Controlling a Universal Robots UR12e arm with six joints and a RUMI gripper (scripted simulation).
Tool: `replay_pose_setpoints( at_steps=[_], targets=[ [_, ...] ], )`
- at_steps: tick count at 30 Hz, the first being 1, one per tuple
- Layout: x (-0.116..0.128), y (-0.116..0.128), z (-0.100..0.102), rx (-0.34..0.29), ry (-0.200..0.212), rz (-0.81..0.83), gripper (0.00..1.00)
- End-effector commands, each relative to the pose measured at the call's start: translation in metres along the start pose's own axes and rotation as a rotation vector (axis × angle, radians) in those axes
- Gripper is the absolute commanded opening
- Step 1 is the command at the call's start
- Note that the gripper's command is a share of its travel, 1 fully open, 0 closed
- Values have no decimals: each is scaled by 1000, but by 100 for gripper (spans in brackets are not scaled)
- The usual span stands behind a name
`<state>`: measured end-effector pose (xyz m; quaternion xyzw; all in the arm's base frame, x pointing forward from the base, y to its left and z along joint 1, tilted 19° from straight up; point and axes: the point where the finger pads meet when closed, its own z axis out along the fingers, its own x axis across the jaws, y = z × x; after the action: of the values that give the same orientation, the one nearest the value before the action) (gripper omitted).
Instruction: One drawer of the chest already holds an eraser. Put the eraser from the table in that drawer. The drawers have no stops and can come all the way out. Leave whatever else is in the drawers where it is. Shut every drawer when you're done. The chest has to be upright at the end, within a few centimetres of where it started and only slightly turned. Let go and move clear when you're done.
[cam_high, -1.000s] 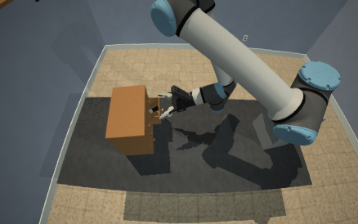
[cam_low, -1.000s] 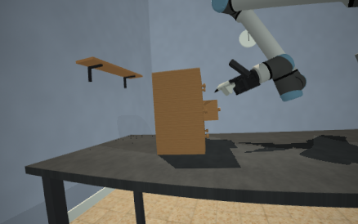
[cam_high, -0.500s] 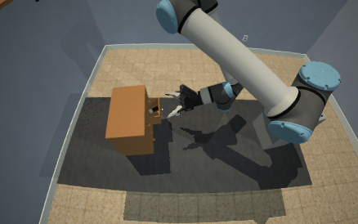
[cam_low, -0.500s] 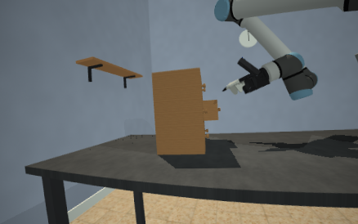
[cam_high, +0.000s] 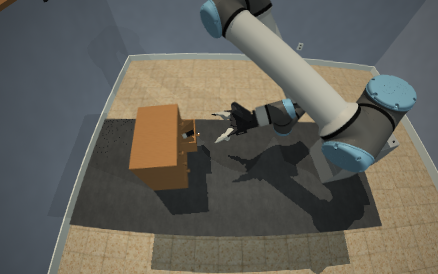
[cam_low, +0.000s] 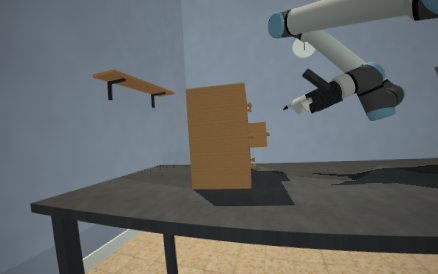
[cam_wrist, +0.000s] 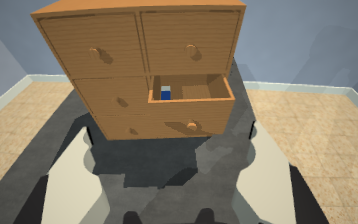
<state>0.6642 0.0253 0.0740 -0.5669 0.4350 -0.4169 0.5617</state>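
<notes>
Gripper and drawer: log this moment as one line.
gripper: open, nothing held | middle-right drawer: pulled out, blue-and-white block inside | chest: upright

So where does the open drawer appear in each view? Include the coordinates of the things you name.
Top: just left of picture centre, on the chest's right side.
Exterior: right of picture centre, around mid-height, protruding rightward.
Wrist: near picture centre, slightly right; the open drawer (cam_high: 189, 147) (cam_low: 258, 135) (cam_wrist: 210, 111) faces the camera.
Shared landmark: the chest (cam_high: 155, 135) (cam_low: 220, 140) (cam_wrist: 115, 37).
</notes>
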Motion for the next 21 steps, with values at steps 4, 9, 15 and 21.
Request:
replay_pose_setpoints(
  at_steps=[4,9,15,21],
  targets=[
    [0,6,-23,2,-2,0,100],
    [0,9,-32,2,-2,0,100],
    [0,11,-37,2,-2,0,100],
    [0,12,-42,2,-2,0,100]
  ],
)
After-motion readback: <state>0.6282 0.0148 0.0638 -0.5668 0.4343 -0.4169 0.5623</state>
